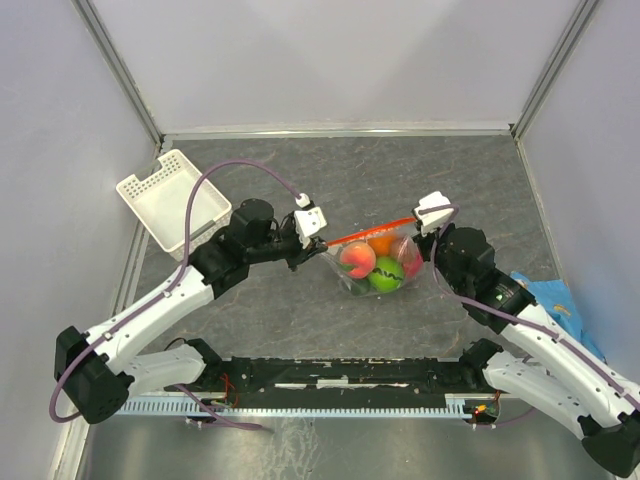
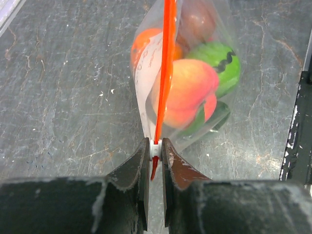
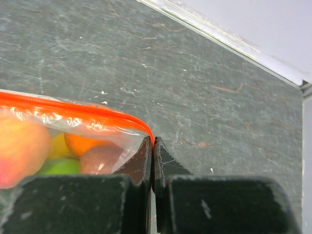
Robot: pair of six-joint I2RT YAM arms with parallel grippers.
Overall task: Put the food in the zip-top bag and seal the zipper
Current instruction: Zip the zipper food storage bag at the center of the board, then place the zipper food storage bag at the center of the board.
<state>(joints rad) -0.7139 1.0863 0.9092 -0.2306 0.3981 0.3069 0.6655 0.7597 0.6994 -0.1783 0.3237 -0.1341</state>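
Left gripper [image 2: 155, 155] was clamped on one zipper [image 2: 168, 48] end and right gripper [image 3: 152, 147] pinched shut on the other, probably to keep the strip taut for sealing, with the bag [image 1: 337, 258] strung between them at top-view centre, food [image 1: 358, 260] already inside.

- No word, brand, number or sign can be read in any view
- The zip-top bag [image 2: 144, 111] carries a white label [image 2: 146, 68] with faint reddish print, seen nearly edge-on and too blurred to make out
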